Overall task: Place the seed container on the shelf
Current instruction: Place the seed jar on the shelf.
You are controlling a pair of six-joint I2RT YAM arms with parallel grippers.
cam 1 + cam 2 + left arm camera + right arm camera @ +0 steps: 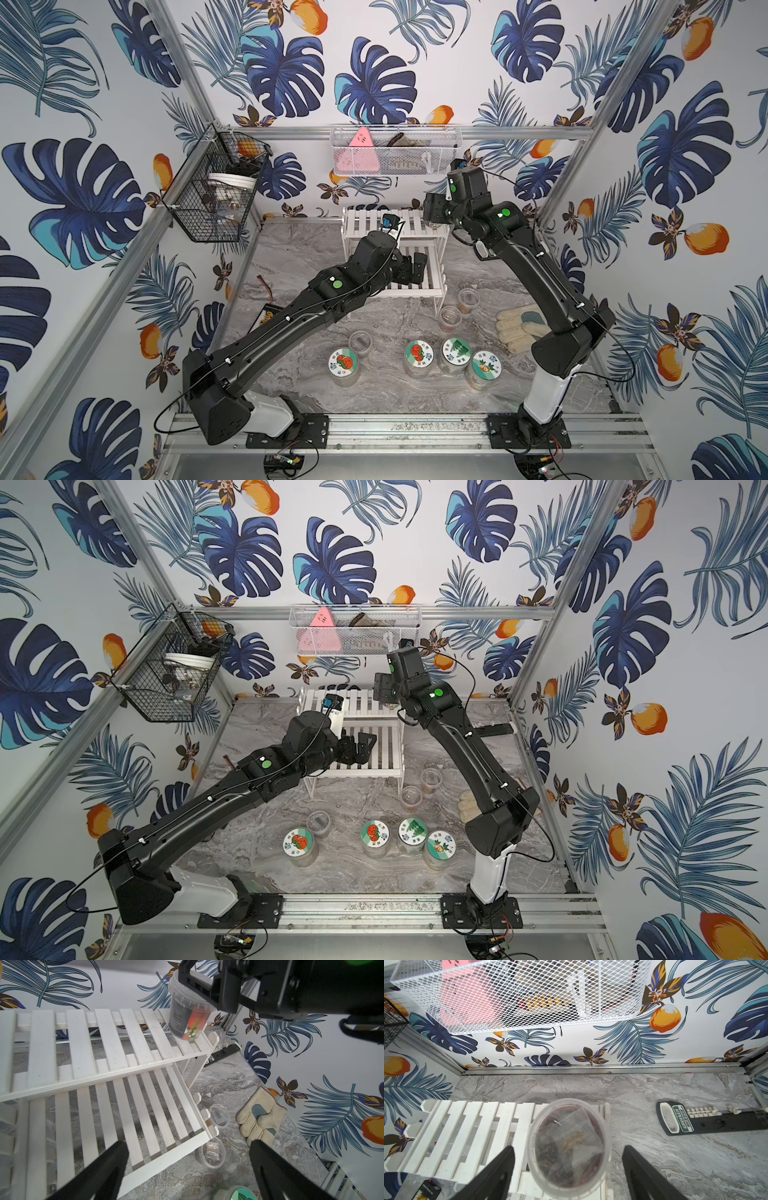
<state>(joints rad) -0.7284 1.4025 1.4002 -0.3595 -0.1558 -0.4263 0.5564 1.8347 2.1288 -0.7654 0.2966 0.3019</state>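
Observation:
The seed container [568,1142], a clear lidded tub with packets inside, stands on the right end of the upper tier of the white slatted shelf [467,1122]. The left wrist view shows its base on the slats, the tub [187,1012] near the corner. My right gripper [568,1149] straddles the tub from above, open, with a gap between each finger and the tub's wall. In both top views it hangs over the shelf's right end [434,212] [384,690]. My left gripper [188,1144] is open and empty above the lower tier [413,266].
Several picture-lidded jars [419,355] and open clear cups [451,316] stand in front of the shelf. A work glove [521,328] lies to the right. A black tool [695,1118] lies to the right of the shelf. A black wire basket [212,195] and a white mesh basket [395,151] hang on the walls.

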